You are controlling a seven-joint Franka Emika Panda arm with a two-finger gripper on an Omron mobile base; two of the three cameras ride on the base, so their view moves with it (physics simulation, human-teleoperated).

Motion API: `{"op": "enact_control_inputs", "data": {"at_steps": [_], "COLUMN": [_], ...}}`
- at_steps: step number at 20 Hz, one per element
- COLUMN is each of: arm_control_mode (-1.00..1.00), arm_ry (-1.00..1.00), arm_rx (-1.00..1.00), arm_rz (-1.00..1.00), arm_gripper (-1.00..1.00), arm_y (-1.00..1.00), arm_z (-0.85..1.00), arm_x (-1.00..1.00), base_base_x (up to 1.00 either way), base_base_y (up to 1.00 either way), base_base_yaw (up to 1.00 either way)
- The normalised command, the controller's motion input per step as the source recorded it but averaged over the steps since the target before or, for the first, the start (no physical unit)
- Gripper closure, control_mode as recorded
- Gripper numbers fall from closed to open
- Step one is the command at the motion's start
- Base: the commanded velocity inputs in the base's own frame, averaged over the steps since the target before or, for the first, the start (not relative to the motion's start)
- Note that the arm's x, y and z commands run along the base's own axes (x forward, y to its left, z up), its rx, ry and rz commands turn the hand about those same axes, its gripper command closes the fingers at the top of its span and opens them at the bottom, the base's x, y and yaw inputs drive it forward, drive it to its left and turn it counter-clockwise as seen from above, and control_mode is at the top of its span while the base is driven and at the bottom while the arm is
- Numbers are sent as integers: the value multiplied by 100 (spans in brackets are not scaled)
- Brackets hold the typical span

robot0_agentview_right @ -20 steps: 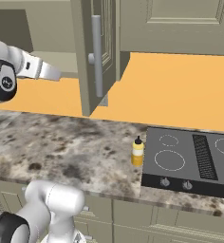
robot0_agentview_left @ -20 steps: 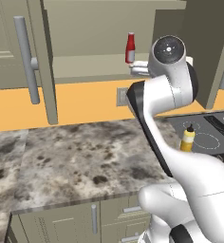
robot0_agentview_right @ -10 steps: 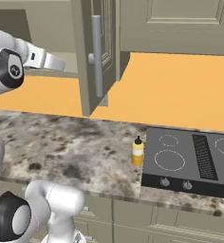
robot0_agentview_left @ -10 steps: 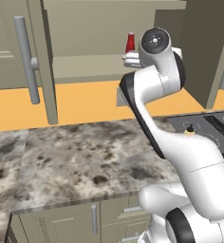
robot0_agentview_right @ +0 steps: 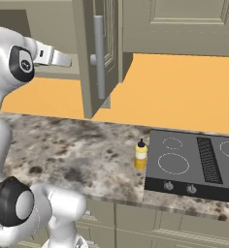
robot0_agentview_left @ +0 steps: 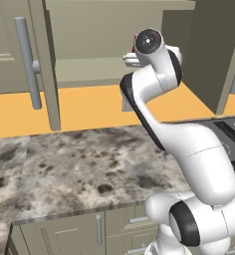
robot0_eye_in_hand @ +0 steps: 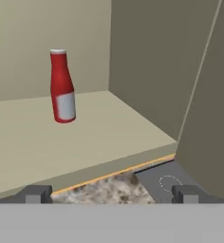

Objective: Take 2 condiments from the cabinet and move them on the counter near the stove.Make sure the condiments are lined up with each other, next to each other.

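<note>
Hand view, from the left: the red bottle (robot0_eye_in_hand: 62,86) stands upright on the cabinet shelf (robot0_eye_in_hand: 33,142), toward the back wall, well apart from the gripper (robot0_eye_in_hand: 111,192), whose fingertips sit wide apart with nothing between them. Beyond the shelf's front edge lies a strip of the counter (robot0_eye_in_hand: 118,187), then a corner of the stove (robot0_eye_in_hand: 166,180). Right base view: the yellow bottle (robot0_agentview_right: 140,155) stands on the counter, just beside the stove's left edge.
</note>
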Motion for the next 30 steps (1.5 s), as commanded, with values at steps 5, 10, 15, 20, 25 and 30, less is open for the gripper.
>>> {"op": "enact_control_inputs", "data": {"at_steps": [5, 10, 15, 20, 25, 30], "arm_control_mode": [-100, -100, -100, -100, -100, -100], "arm_ry": [0, 0, 0, 2, 2, 3], "arm_rx": [0, 0, 0, 0, 0, 0], "arm_rz": [-6, -7, -6, -5, -3, 0], "arm_gripper": [-100, -100, -100, -100, -100, -100], "arm_y": [0, 0, 0, 0, 0, 0], "arm_z": [0, 0, 0, 0, -2, -5], "arm_x": [34, 25, 39, 41, 25, 26], "base_base_x": [0, 0, 0, 0, 0, 0], "base_base_y": [0, 0, 0, 0, 0, 0], "base_base_yaw": [0, 0, 0, 0, 0, 0]}}
